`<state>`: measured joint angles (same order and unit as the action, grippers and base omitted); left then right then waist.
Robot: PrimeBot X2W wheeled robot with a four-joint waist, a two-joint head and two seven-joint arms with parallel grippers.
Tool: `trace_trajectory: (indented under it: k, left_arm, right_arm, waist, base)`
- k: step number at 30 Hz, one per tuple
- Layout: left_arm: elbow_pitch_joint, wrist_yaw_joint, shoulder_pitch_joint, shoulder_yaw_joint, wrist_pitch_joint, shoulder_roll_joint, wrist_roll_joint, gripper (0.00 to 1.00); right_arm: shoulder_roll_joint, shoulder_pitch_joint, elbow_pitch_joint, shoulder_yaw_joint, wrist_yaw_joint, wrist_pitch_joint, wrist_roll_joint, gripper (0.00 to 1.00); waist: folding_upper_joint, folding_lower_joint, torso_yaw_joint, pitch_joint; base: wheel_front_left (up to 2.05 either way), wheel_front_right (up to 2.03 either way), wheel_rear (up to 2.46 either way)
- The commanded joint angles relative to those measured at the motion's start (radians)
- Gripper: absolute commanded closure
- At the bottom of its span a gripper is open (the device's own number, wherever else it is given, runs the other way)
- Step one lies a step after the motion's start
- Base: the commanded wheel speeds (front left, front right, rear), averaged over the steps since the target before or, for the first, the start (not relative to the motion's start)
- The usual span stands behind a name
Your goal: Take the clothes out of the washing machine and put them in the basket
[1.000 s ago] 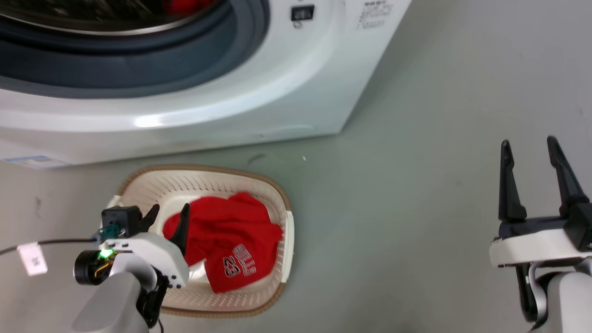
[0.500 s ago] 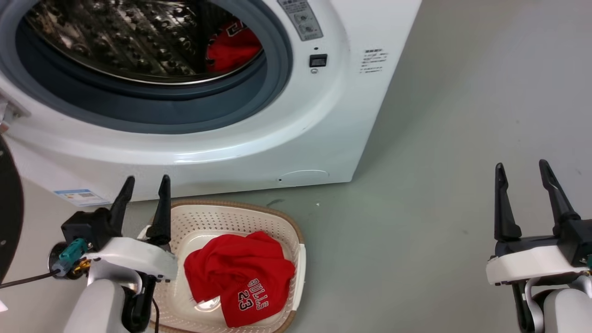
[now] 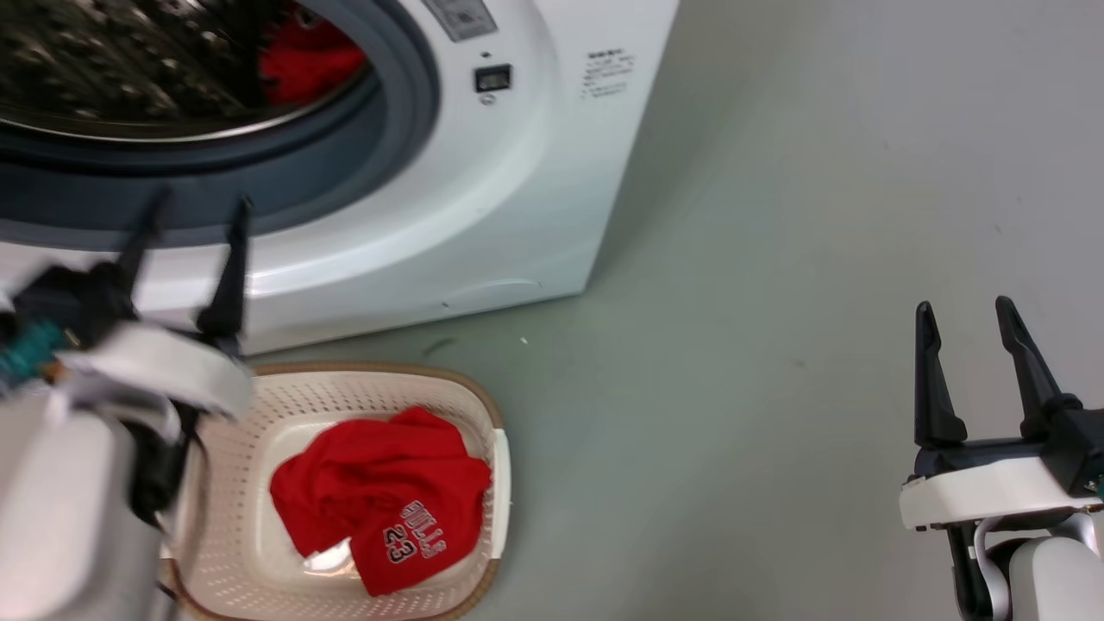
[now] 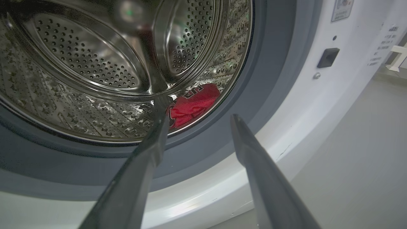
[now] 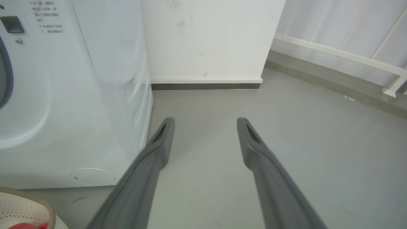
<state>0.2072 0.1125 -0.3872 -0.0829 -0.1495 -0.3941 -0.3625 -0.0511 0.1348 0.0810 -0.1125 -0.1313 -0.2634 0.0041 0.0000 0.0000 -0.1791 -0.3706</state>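
Grey floor [image 3: 776, 259], front-loader [image 3: 517, 216] | left gripper [image 4: 199, 117] wide, empty | red jersey [image 4: 194, 103] straight ahead, in drum [image 4: 79, 63] | step: reach-in; next: advance, pinch cloth.

At nine o'clock in the head view, the left gripper [image 3: 201, 207] shows blurred. Its two long dark fingers [image 3: 231, 276] are spread apart and point to twelve, with nothing between them. The pale grey left forearm [image 3: 52, 517] is at seven. The right gripper [image 3: 964, 306] is at four o'clock, fingers parted and empty, tips leaning toward eleven.
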Motion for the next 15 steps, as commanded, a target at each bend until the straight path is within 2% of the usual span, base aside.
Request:
trace_trajectory:
  k: [1, 4, 7, 15]
  left_arm:
    - [-0.02, 0.005, -0.061, 0.004, 0.038, -0.04, -0.001, 0.0]
    - [-0.032, 0.011, -0.156, 0.012, 0.134, -0.096, -0.046, 0.0]
    - [-0.025, 0.016, -0.28, -0.02, 0.236, -0.168, -0.075, 0.0]
    - [0.128, 0.017, -0.666, -0.098, 0.568, -0.321, -0.207, 0.0]
  right_arm:
    - [0.002, 0.011, -0.004, 0.002, 0.001, -0.002, 0.013, 0.0]
    - [0.002, 0.022, -0.009, 0.012, 0.001, -0.002, 0.034, 0.0]
    - [0.002, 0.036, -0.02, 0.023, 0.001, -0.002, 0.054, 0.0]
    - [0.002, 0.069, -0.041, 0.082, 0.001, -0.002, 0.122, 0.0]
  waist:
    - [0.0, 0.0, -0.052, -0.06]
    - [0.0, 0.0, -0.089, -0.112]
    - [0.0, 0.0, -0.119, -0.169]
    - [0.0, 0.0, -0.217, -0.33]
  base:
    - [0.0, 0.0, 0.0]
    - [0.0, 0.0, 0.0]
    - [0.0, 0.0, 0.0]
    - [0.0, 0.0, 0.0]
